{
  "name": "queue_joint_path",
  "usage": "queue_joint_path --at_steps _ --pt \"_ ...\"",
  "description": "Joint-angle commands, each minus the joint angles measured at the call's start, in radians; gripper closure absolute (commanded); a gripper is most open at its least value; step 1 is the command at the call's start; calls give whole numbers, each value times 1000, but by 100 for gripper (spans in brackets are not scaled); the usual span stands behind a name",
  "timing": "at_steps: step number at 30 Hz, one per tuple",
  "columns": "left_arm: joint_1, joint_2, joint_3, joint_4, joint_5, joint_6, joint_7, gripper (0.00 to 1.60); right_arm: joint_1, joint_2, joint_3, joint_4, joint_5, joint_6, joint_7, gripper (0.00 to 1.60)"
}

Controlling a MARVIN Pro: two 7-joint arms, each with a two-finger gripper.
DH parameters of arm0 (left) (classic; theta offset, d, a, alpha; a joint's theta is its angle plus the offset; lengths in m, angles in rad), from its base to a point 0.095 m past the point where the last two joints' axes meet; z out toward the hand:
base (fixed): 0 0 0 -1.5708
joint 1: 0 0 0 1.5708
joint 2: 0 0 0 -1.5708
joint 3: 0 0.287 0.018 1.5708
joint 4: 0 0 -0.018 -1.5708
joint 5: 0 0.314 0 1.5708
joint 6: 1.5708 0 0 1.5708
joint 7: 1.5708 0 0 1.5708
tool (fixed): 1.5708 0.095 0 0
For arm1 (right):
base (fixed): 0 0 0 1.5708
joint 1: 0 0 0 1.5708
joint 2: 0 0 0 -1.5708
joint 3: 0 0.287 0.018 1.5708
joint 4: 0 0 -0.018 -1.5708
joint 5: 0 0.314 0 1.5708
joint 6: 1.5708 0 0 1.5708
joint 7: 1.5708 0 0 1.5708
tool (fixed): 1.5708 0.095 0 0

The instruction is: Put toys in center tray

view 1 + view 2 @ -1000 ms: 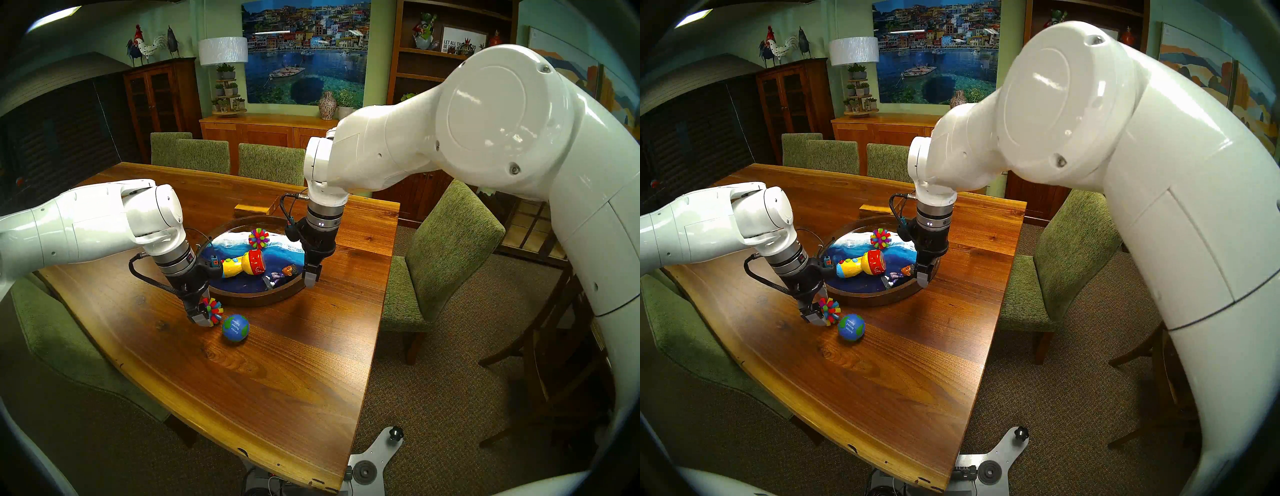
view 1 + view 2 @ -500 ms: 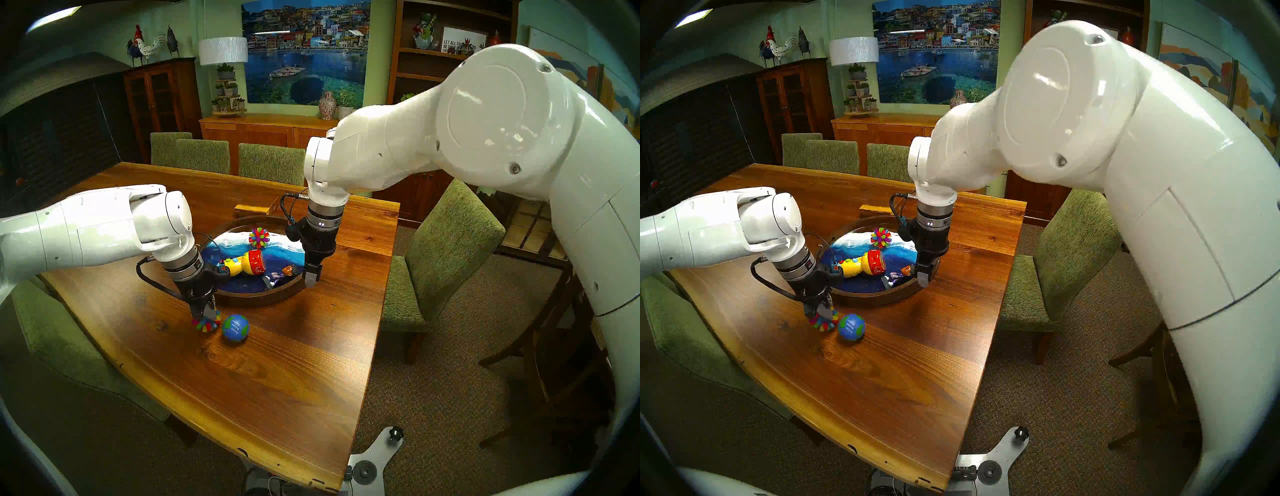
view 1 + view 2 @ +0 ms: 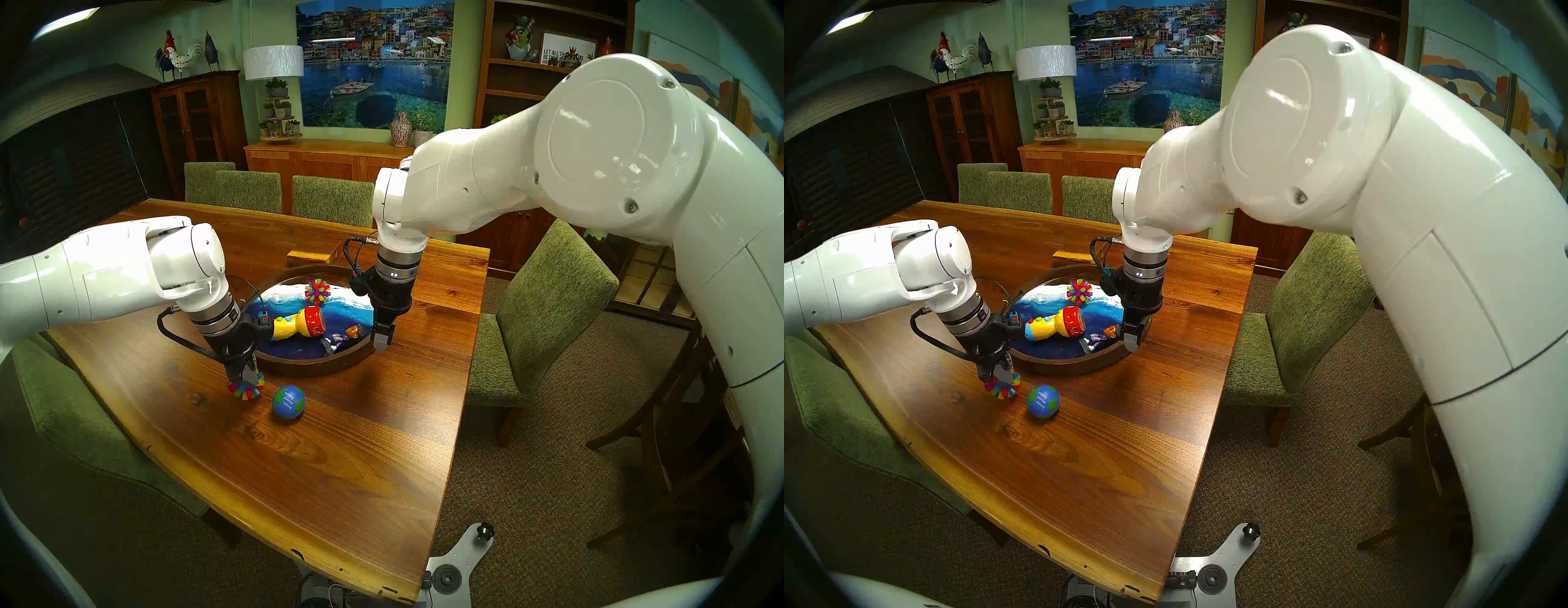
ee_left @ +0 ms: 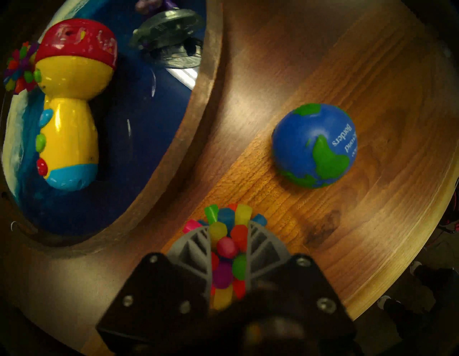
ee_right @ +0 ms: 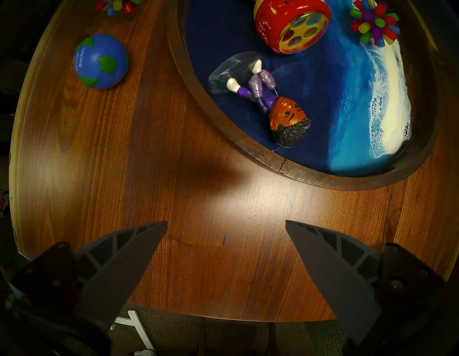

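Gripping a spiky ball (image 4: 227,251) between its fingers, the left gripper (image 3: 247,381) hangs just above the table (image 3: 331,467), just outside the tray's (image 3: 297,368) near rim, with the globe ball (image 3: 288,402) resting on the wood near it. Inside the tray lie the flashlight (image 3: 299,326), the doll (image 5: 275,104) and a second spiky ball (image 3: 317,291). The right gripper (image 5: 226,261) hovers wide apart and empty over bare table beside the tray's right rim.

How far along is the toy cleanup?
Done: toy flashlight, doll figure and one spiky ball lie in the tray. In hand: left gripper is shut on the second spiky ball. Left: globe ball sits on the table; right gripper is open, empty.
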Motion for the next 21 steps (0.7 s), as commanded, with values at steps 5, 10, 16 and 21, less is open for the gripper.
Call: queue_joint_path --at_steps 5,10,16,21 --pt "-101 -88 -108 119 -28 1 -12 160 34 9 0 16 -1 1 0 0" --pt "-103 -176 -155 218 -39 9 5 160 33 9 0 16 -1 1 -1 0" --pt "-80 -228 -191 280 -55 16 27 160 34 9 0 16 0 1 -2 0" --pt "-33 -306 -216 394 -71 9 68 160 35 10 0 15 0 1 -2 0"
